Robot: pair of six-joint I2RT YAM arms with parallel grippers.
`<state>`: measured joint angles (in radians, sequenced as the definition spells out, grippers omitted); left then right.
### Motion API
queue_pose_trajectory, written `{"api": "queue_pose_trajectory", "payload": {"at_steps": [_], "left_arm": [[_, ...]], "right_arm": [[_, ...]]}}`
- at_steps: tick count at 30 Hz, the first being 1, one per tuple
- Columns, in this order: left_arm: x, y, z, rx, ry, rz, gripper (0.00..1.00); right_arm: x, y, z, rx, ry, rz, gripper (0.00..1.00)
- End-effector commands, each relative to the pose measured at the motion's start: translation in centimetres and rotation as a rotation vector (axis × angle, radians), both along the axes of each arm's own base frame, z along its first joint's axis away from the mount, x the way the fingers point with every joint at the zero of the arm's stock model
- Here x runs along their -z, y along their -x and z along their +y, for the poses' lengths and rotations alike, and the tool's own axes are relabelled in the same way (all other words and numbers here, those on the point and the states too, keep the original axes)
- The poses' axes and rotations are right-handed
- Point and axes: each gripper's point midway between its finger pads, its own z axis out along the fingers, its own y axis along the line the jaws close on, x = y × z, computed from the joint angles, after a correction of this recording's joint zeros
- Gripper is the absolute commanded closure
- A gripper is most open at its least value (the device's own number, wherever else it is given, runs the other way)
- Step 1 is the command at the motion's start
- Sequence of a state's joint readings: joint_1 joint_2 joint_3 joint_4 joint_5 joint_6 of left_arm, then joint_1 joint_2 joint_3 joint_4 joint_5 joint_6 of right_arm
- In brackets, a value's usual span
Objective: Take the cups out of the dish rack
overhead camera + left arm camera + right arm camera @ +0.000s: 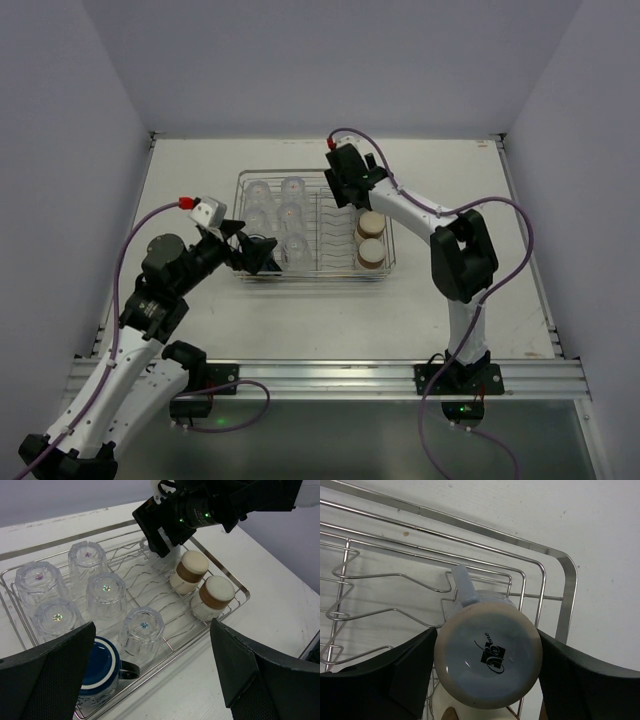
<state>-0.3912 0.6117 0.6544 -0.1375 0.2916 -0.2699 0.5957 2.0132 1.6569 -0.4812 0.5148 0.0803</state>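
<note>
Pale mug [487,655] stands inverted, axis vertical, in the rack's [567,595] far right corner, directly under the right end effector [348,190]; fingers [385,680] flank it, contact indeterminate; left end effector [152,655] spread, farther off.

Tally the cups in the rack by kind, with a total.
Clear tumblers: 5
Dark blue cup: 1
Cream cups with tan band: 2
Pale blue mug: 1
Total: 9
</note>
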Motion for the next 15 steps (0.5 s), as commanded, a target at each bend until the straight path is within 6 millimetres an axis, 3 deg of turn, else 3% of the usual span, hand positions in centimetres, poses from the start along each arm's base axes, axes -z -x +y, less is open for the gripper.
{"api": "queue_pose_trajectory", "payload": {"at_steps": [1, 6, 10, 15], "left_arm": [[-0.6, 0.0, -0.1, 0.004, 0.009, -0.012, 0.00], [-0.5, -0.1, -0.1, 0.006, 0.008, -0.009, 0.00], [-0.5, -0.1, -0.1, 0.006, 0.005, -0.007, 0.00], [-0.5, -0.1, -0.1, 0.004, 0.006, -0.006, 0.00]], "right_arm": [[-2.4, -1.5, 0.2, 0.018, -0.006, -0.092, 0.23], [-3.0, -1.7, -0.1, 0.036, -0.027, -0.133, 0.40], [-5.4, -2.0, 0.1, 0.046, -0.079, -0.217, 0.50], [-6.9, -2.2, -0.3, 0.065, -0.114, -0.280, 0.56]]}}
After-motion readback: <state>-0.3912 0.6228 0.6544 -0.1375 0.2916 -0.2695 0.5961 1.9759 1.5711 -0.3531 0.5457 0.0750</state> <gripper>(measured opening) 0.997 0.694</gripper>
